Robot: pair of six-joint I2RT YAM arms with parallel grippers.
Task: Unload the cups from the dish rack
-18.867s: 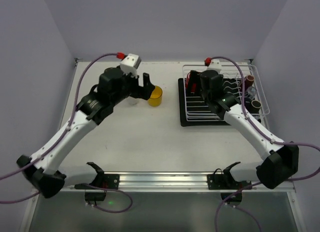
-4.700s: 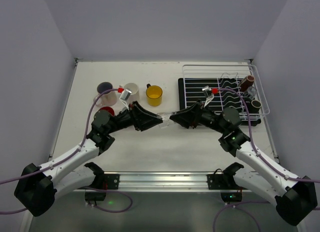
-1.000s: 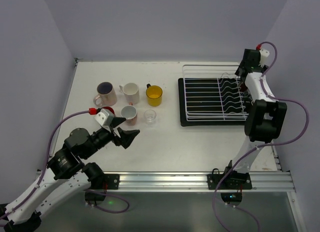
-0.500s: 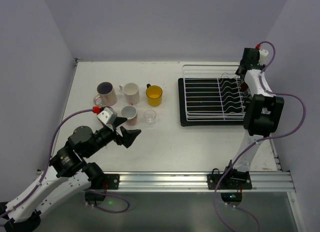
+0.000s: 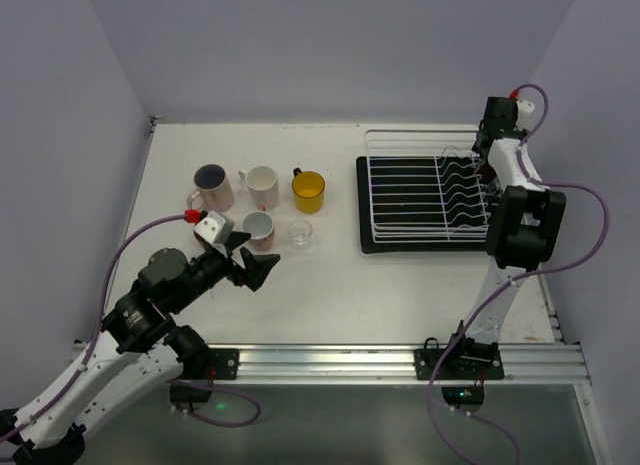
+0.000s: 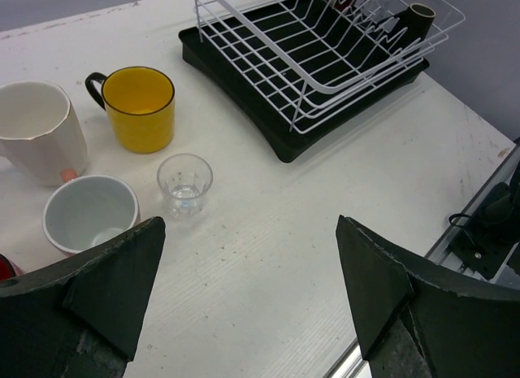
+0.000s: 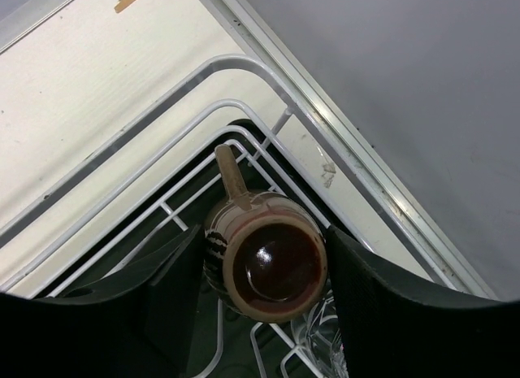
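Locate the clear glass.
Top view: the clear glass stands left of the dish rack, just in front of the yellow cup, right of the white cup.

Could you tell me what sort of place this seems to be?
Probably a robot lab cell, not a kitchen: plain walls enclose a white table, robot arms mount on an aluminium rail, and the dish rack and cups look staged.

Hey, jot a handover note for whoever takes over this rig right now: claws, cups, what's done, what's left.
Left claw: open, empty, above the table near the glass.
Right claw: fingers either side of the brown mug in the far corner of the dish rack; grip unconfirmed.
Done: yellow cup, cream mug, white cup, glass and pink mug stand on the table.
Left: the brown mug, plus a dark cup at the rack's right end.
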